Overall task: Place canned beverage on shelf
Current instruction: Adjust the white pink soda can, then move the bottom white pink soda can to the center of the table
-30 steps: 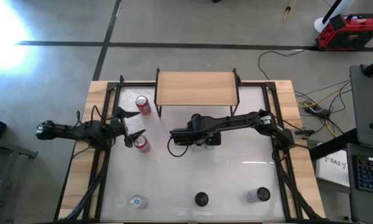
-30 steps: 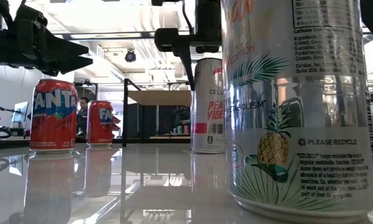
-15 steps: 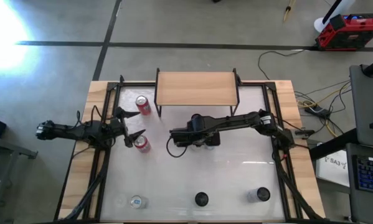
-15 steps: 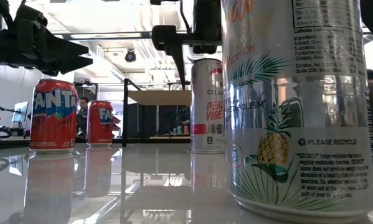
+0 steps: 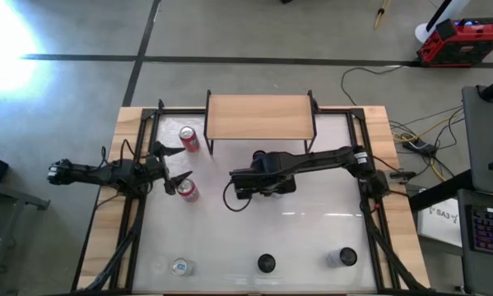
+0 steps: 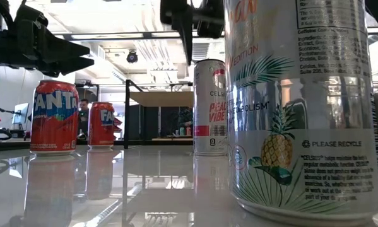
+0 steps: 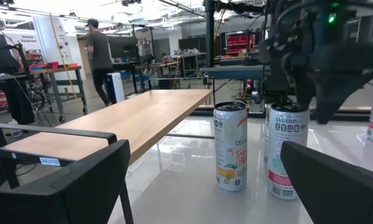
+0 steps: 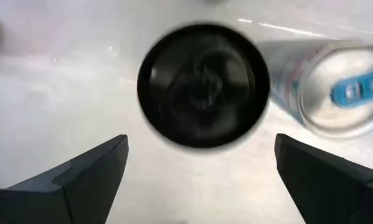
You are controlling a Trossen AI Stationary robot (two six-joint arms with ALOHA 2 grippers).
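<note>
Up close at the counter [image 5: 312, 238] front, three cans sit in a row along the near edge, one of them the big pineapple-print can [image 6: 302, 107] filling the low view; all look sealed, so their contents can't be seen. Mid-counter, the right gripper [image 8: 202, 177] hangs straight over a black-topped can [image 8: 203, 85], fingers spread wide with the can centred between them and nothing pinched now, and a silver-topped can [image 8: 335, 90] stands just beside it. Judging from that, the trick is to rise up square, clear of the black-topped can, and keep the far finger from nudging its neighbour. Off to the side, the left gripper [image 5: 174, 167] waits with its fingers open above a red Fanta can [image 5: 188, 191], with a second Fanta can [image 5: 189, 138] further back. At the back, the shelf [image 5: 260, 117] has a bare wooden top, so any spot on it should work.
</note>
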